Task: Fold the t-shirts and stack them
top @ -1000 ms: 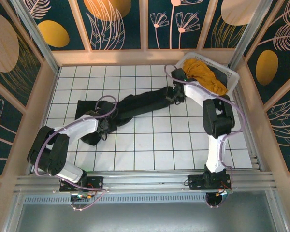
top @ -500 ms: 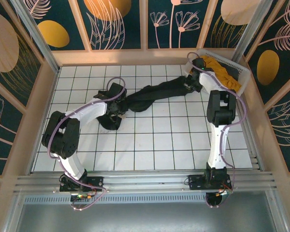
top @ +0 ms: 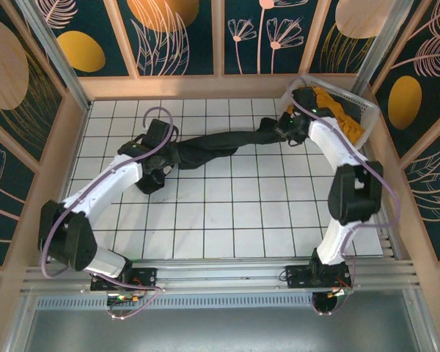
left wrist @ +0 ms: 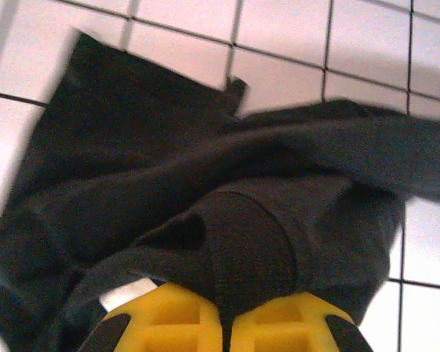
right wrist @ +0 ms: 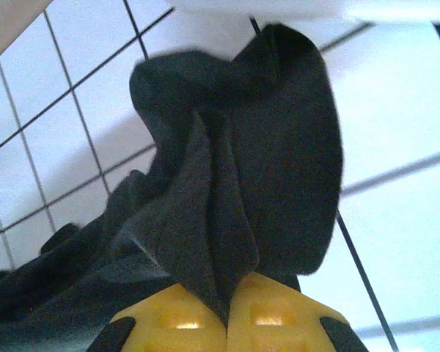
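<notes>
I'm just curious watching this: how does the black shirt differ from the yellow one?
The black t-shirt is stretched into a long band over the white tiles; the yellow t-shirt sits bunched in the white basket at the far right corner. The left gripper and right gripper each pinch an end of the black t-shirt; nothing grips the yellow t-shirt. Both are soft cloth, and neither is folded yet.
</notes>
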You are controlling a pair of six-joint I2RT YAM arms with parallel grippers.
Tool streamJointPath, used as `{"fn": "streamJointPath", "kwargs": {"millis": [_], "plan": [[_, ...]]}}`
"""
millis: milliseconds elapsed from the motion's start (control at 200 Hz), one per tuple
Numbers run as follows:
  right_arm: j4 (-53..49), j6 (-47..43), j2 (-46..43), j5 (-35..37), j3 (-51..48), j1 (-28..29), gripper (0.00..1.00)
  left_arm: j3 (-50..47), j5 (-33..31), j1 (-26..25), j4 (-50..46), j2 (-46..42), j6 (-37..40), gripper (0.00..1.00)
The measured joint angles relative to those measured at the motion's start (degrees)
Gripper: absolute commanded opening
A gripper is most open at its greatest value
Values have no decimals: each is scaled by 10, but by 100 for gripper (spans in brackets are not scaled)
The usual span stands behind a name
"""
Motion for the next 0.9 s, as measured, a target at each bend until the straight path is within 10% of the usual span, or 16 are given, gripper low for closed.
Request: {"fn": "streamJointPath", "kwargs": {"millis": [465, 706, 901], "plan": [[-25, 70, -185, -49, -243, -22, 0, -184, -95, 19, -42, -89, 0, 0], [6, 54, -31, -38, -129, -77, 39, -210, -104, 20, -22, -89, 0, 0], [33, 42, -90, 10, -147, -71, 41, -213, -101, 20, -6, -91, -1, 0]]}}
